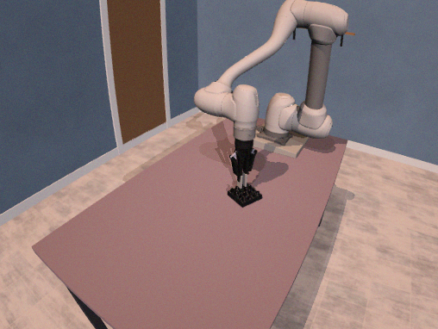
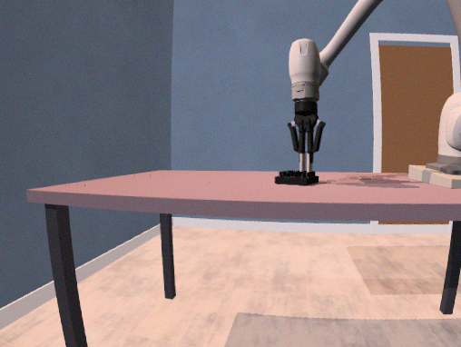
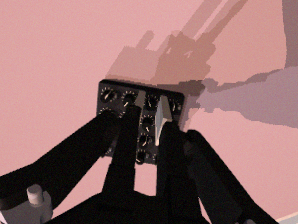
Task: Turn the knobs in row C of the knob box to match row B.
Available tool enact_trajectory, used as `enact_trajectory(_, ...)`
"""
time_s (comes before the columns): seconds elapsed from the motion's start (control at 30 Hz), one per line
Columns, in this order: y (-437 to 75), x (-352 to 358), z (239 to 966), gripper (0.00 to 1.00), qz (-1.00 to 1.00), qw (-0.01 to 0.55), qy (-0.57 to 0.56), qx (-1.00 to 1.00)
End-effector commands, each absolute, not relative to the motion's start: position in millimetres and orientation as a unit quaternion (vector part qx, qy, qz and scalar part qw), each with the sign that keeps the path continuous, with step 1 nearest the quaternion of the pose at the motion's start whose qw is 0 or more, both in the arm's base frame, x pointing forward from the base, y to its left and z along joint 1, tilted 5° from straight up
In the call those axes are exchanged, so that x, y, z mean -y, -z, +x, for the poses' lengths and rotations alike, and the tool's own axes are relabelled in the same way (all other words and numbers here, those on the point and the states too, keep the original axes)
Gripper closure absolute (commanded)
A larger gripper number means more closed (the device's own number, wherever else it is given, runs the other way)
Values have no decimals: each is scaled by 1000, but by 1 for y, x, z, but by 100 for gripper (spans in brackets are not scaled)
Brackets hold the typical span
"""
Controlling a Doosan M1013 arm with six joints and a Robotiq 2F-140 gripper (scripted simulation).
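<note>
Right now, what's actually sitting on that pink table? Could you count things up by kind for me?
Knob box: 1
Robot arm on its base plate: 1
Gripper, nearly shut, fingers down among the box's knobs: 1
Total: 3
The single knobs are too small and too hidden to count.
</note>
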State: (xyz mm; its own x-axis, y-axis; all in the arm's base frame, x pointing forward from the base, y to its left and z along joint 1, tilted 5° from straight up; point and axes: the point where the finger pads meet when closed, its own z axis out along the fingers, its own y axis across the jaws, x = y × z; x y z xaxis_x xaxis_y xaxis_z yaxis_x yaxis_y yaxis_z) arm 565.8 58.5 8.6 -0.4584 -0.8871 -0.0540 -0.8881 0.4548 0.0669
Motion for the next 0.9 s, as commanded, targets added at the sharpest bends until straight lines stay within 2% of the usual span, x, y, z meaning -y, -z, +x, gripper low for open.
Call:
enact_trajectory(0.0, -9, -58, 566, 88, -520, 6, -43, -853)
enact_trajectory(0.73, -9, -58, 566, 88, -520, 6, -43, -853)
enact_trajectory(0.77, -9, -58, 566, 95, -520, 6, -43, -853)
enact_trajectory(0.87, -9, -58, 566, 95, -520, 6, -43, -853)
